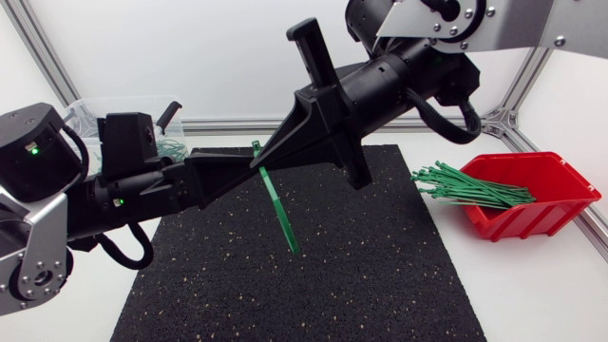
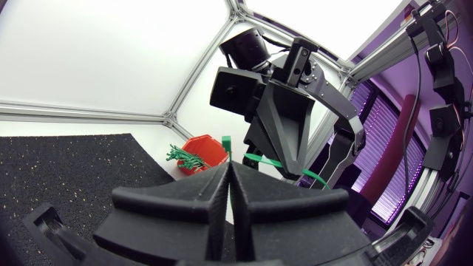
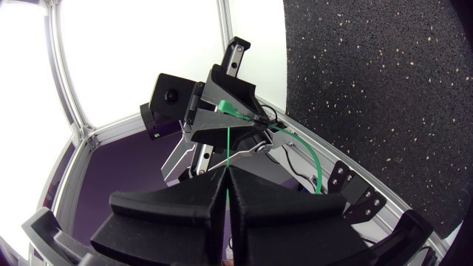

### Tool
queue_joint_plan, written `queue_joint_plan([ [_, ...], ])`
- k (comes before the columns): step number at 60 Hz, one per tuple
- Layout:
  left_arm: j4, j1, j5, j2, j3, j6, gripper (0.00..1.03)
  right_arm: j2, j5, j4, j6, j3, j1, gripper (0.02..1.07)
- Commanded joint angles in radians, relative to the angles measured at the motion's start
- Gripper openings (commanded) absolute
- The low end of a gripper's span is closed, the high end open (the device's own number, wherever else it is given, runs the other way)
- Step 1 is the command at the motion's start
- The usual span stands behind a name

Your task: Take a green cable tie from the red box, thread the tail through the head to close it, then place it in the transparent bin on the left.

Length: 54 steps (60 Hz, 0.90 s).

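Above the black mat (image 1: 313,275) my two grippers meet tip to tip. The left gripper (image 1: 245,163) and the right gripper (image 1: 272,152) are both shut on one green cable tie (image 1: 281,214), whose long strap hangs down from them toward the mat. In the left wrist view a short green end (image 2: 226,142) sticks out between my shut left gripper (image 2: 228,171). In the right wrist view the strap (image 3: 228,148) runs from my shut right gripper (image 3: 228,176) to the left one. The red box (image 1: 546,204) at the right holds several green ties (image 1: 465,185). The transparent bin (image 1: 90,109) stands back left, partly hidden by my left arm.
The mat covers the middle of the white table. Several green ties (image 1: 173,147) show in the bin behind my left arm. The frame's aluminium rails (image 1: 228,124) run along the table's back edge and right corner.
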Motion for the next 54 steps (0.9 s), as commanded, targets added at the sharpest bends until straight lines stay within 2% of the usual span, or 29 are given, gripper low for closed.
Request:
queue_joint_plan([
  [1,0.023,0.0,-0.002,-0.021,-0.024,-0.019,0.04,0.008,-0.008,0.0,0.024,-0.009,-0.008,0.07],
  [54,0.033,-0.029,0.002,-0.035,-0.033,-0.025,0.03,-0.011,-0.016,0.017,0.019,-0.004,-0.016,0.07],
])
